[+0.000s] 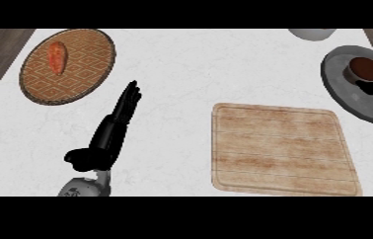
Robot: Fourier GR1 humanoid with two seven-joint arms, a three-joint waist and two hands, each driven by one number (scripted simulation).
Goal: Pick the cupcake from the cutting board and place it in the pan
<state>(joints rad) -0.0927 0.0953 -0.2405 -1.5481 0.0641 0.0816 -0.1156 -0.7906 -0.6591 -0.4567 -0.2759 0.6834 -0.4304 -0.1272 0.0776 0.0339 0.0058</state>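
My left robot hand point(109, 129) rests released on the tabletop point(182, 75), fingers straight. The cutting board point(280, 151) lies to its right. Farther right, the cupcake point(360, 67) sits in the pan point(339, 85).

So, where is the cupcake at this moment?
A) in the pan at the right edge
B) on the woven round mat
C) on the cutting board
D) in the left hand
A: the cupcake sits inside the grey pan at the right edge, while the cutting board is bare and the left hand is open and holds nothing.
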